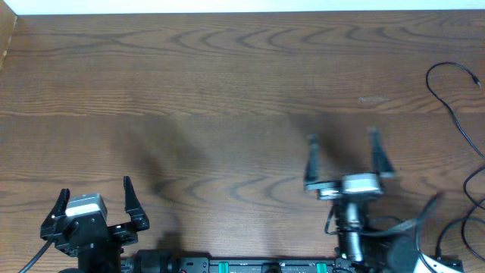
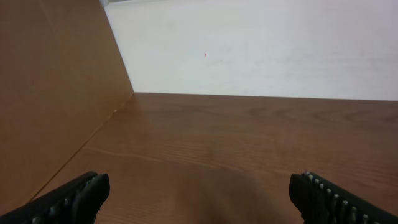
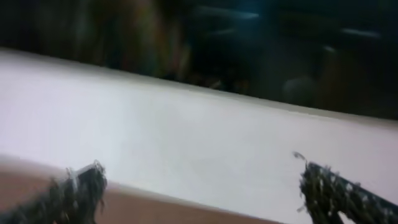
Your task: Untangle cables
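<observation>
A thin black cable (image 1: pixel 449 107) loops along the table's right edge in the overhead view, with a small plug end (image 1: pixel 477 81) at the far right. More thin black cord (image 1: pixel 468 188) runs lower down at that edge. My right gripper (image 1: pixel 342 136) stands open to the left of the cable, apart from it, with nothing between its fingers. My left gripper (image 1: pixel 94 193) is open at the front left, far from the cable. In the left wrist view the left gripper (image 2: pixel 199 190) spans bare wood. The blurred right wrist view shows the right gripper (image 3: pixel 202 180) open against a white wall; no cable appears there.
A brown side board (image 2: pixel 56 93) rises along the table's left edge, and a white wall (image 2: pixel 261 43) stands behind the table. Thicker black arm cables (image 1: pixel 402 227) and a white piece (image 1: pixel 436 263) lie by the right arm's base at the front right.
</observation>
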`<state>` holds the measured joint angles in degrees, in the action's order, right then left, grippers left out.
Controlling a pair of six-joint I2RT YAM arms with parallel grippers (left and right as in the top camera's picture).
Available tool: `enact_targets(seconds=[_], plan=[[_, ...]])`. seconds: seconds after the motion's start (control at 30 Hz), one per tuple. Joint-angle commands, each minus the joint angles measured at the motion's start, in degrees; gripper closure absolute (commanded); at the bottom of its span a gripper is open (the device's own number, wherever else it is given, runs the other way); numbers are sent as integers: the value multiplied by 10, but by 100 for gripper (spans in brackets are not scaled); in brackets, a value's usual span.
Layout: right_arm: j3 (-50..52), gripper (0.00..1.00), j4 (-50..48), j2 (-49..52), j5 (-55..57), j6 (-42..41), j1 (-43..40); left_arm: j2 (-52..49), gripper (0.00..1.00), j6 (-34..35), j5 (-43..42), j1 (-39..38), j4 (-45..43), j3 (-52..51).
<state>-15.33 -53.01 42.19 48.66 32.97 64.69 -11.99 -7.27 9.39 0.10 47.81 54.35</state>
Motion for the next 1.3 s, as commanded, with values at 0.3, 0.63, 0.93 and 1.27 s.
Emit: enact_targets(seconds=[0.3, 0.63, 0.93, 1.27], plan=[[1, 1, 371, -111, -574, -222, -311, 1, 2, 7, 7, 1, 0, 0], [1, 1, 669, -254, -660, -239, -548, 1, 2, 7, 7, 1, 0, 0], [53, 1, 776, -356, -490, -239, -566, 1, 2, 7, 7, 1, 0, 0], [84, 1, 766, -395, -443, -239, -579, 1, 2, 7, 7, 1, 0, 0]])
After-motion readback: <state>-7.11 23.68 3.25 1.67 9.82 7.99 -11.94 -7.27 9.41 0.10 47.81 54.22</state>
